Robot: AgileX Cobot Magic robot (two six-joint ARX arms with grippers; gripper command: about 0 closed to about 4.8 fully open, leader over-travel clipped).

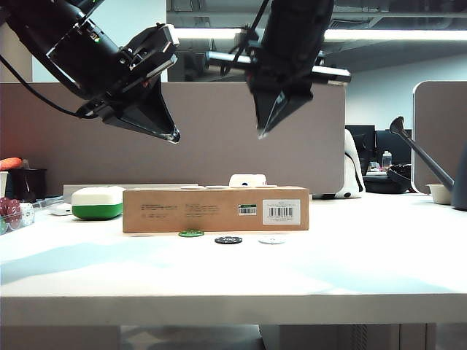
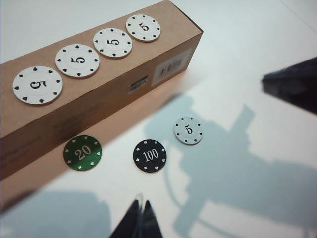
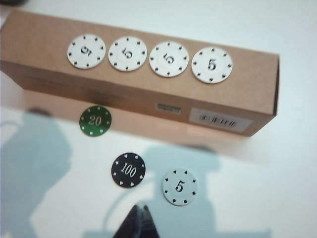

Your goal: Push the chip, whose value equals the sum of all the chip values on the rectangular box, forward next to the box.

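we see a white table [image 1: 365,270] with a long brown rectangular box [image 1: 215,210] lying across its middle. on the box's top face four white chips [image 3: 148,58] sit in a row, each marked 5. on the table in front of the box lie three more chips: the green chip [image 3: 95,120] marked 20, just beside the box's front wall, though we cannot tell if it touches; a black chip [image 3: 128,169] marked 100, further from the box; and a lone white chip [image 3: 180,186] marked 5, about as far out as the black one. in the exterior view the three lie left to right as green [image 1: 191,233], black [image 1: 228,240], white [image 1: 271,240].

both arms hang high above the table, well clear of everything. the left gripper [image 1: 172,135] is up on the left, tilted down toward the box; its fingertips [image 2: 139,218] look pressed together with nothing between them. the right gripper [image 1: 263,133] hangs above the box's middle, pointing down at a slant, its fingertips [image 3: 138,220] likewise clenched on nothing.

behind the box's left end sits a green-and-white rounded case [image 1: 98,202]. a dark watering can [image 1: 430,164] stands at the far right.
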